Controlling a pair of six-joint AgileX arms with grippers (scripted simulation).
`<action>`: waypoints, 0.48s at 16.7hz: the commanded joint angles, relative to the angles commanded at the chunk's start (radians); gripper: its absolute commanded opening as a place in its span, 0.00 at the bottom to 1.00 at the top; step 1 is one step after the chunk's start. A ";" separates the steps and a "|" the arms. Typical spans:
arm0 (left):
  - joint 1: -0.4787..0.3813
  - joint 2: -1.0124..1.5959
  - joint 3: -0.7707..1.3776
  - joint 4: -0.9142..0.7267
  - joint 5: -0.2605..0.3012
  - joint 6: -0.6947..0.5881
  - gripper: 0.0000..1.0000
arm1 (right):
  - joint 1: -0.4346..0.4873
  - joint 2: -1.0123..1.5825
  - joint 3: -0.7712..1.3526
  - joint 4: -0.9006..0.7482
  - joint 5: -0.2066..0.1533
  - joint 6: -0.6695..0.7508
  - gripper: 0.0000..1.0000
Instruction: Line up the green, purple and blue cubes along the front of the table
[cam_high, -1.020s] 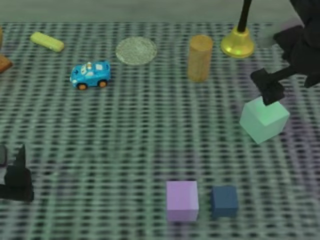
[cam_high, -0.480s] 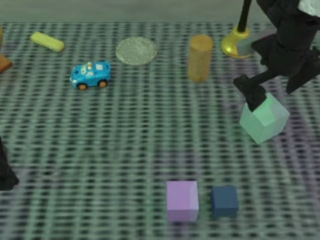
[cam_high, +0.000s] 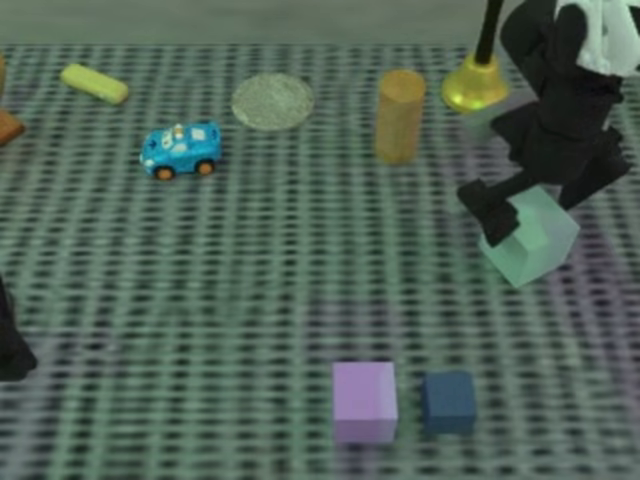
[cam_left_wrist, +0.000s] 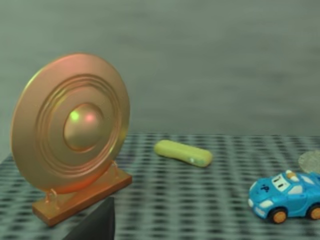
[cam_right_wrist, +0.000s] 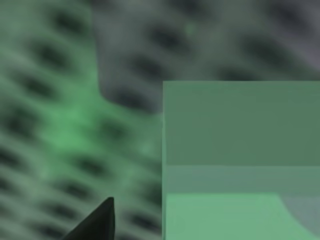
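The pale mint-green cube (cam_high: 532, 250) sits turned at an angle on the right of the table (cam_high: 250, 300). My right gripper (cam_high: 540, 198) hangs over it, open. One dark finger (cam_high: 494, 210) stands at the cube's left side, and the other shows to the right of the arm. In the right wrist view the green cube (cam_right_wrist: 240, 165) fills the lower right of the frame, with a fingertip (cam_right_wrist: 100, 222) apart from its face. The lilac-purple cube (cam_high: 364, 401) and the smaller navy-blue cube (cam_high: 448, 402) stand side by side near the front edge. My left gripper (cam_high: 10, 345) is parked at the left edge, open.
A blue toy car (cam_high: 181, 149) (cam_left_wrist: 286, 195), a yellow capsule (cam_high: 94, 83) (cam_left_wrist: 183, 153), a silver disc (cam_high: 272, 101), a tan cylinder (cam_high: 401, 115) and a gold bell (cam_high: 476, 88) line the back. An orange disc on a stand (cam_left_wrist: 70, 130) is at the far left.
My right arm has swung left and come down over the green cube, so its fingers now straddle it. My left arm has drawn back to the left edge. The cubes have not moved.
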 joint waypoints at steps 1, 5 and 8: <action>0.000 0.000 0.000 0.000 0.000 0.000 1.00 | 0.000 0.013 -0.029 0.046 0.000 0.001 1.00; 0.000 0.000 0.000 0.000 0.000 0.000 1.00 | 0.002 0.048 -0.098 0.142 0.000 0.002 1.00; 0.000 0.000 0.000 0.000 0.000 0.000 1.00 | 0.002 0.048 -0.098 0.142 0.000 0.002 1.00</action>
